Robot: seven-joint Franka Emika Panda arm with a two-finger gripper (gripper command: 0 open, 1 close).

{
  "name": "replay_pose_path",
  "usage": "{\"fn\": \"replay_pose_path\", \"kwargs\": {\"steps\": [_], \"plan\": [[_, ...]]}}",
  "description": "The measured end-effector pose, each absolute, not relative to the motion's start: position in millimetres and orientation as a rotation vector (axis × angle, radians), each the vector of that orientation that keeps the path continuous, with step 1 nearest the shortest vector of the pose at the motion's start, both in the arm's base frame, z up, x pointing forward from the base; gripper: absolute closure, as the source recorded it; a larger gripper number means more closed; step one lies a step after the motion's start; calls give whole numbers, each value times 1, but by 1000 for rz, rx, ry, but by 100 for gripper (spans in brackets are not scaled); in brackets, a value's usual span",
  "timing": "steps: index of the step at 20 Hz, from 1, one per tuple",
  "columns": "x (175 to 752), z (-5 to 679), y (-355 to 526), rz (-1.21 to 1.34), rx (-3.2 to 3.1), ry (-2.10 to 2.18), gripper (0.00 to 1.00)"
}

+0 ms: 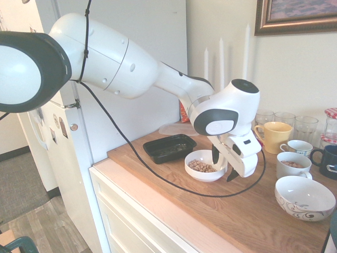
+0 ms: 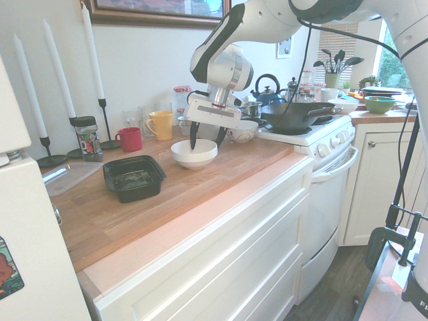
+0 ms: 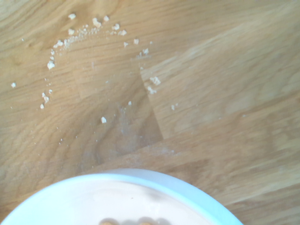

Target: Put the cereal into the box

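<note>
The cereal [image 1: 201, 166] is a small heap of tan nuggets inside a white bowl [image 1: 196, 174] on the wooden counter. In the wrist view the bowl's rim [image 3: 154, 180] fills the lower part, with a few cereal pieces [image 3: 126, 221] at the bottom edge. The box [image 1: 169, 147], a shallow black tray, sits just beyond the bowl towards the fridge; it also shows in the second exterior view as the box [image 2: 134, 177]. My gripper [image 1: 224, 164] hangs open at the bowl's edge, one finger over the bowl and the other outside its rim, holding nothing.
A yellow mug [image 1: 275, 136], several cups, glasses and a patterned bowl [image 1: 304, 197] crowd the counter's far side. Candles, a red mug [image 2: 130, 139] and a clear flat container [image 2: 67, 177] stand near the wall. A stove with a pan [image 2: 297, 114] adjoins. Crumbs [image 3: 70, 37] dot the wood.
</note>
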State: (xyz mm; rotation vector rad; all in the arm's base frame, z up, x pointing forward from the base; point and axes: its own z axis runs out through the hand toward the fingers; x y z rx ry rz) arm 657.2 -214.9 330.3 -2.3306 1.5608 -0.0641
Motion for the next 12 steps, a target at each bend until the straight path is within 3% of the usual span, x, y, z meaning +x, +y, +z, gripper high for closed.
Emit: {"fn": "replay_pose_path", "kwargs": {"steps": [3,4,12], "plan": [[658,323,-214,-50,-2323,1561,0],[658,322,-213,-47,-2322,1560,100],[663,322,-205,-43,-2307,1546,100]]}}
